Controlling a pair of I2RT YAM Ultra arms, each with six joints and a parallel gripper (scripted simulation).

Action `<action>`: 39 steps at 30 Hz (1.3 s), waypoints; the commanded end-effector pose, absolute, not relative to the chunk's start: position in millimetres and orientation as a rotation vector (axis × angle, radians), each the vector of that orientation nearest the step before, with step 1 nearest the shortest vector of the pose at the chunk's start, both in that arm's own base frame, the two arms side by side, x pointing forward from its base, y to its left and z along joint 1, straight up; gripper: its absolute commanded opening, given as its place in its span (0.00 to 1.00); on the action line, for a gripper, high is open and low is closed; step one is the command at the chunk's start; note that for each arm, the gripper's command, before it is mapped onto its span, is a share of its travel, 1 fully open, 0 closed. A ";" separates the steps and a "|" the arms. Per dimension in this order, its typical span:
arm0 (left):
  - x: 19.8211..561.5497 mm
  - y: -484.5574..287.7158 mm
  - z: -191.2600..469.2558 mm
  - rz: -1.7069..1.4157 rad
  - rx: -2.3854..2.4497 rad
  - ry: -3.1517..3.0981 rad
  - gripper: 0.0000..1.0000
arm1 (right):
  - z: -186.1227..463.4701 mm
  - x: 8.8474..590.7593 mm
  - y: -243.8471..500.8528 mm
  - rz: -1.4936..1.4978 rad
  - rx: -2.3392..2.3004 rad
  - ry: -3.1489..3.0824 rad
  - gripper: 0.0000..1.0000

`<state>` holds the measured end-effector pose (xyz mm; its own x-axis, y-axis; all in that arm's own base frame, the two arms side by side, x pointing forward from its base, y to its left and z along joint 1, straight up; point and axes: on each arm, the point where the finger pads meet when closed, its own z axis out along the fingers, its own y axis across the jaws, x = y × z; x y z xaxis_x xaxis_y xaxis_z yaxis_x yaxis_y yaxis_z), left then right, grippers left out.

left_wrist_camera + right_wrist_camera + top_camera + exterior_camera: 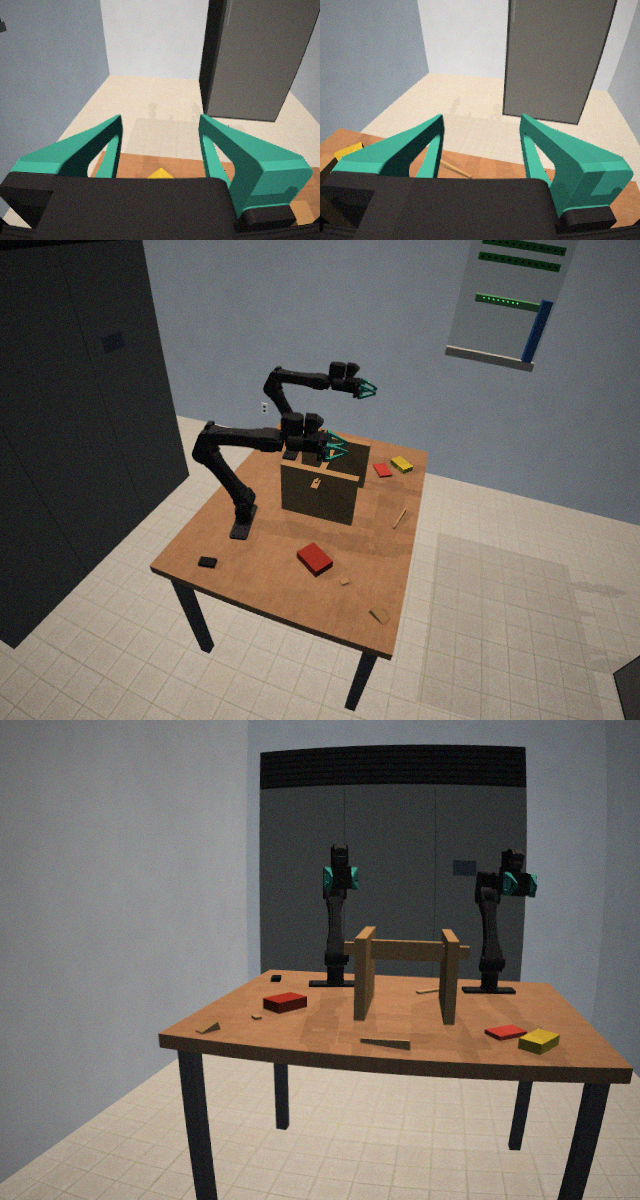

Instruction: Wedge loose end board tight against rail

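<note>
L gripper [375, 389] [520, 884] [160, 116] & R gripper [346, 445] [340, 878] [482, 116]: fingers part-spread, both empty, raised over tbl. [248, 570] [310, 1054] [135, 162] [495, 166]; long wedge [399, 517] [385, 1043] [456, 169] lies on it, approx. 4 o'clock of the upright boards [318, 498] [363, 978] (top view); rail [408, 949] spans betw. them, ends protruding; smaller wedge [379, 614] [208, 1028], approx. 5 o'clock
</note>
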<state>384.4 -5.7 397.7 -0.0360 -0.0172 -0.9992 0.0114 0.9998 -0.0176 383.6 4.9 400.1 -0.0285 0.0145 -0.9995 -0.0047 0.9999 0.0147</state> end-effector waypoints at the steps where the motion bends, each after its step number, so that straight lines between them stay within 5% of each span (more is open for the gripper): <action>1: 385.3 -17.7 395.2 -0.075 -0.040 1.663 0.59 | 400.3 383.4 10.4 0.050 0.050 1.650 0.58; 24: 346.4 -124.0 327.4 -0.281 -0.117 2.113 0.59 | 330.9 353.1 63.5 0.168 0.216 2.073 0.58; 39: 264.7 -177.6 288.5 -0.173 -0.073 2.430 0.59 | 291.4 291.8 87.0 0.056 0.304 2.383 0.58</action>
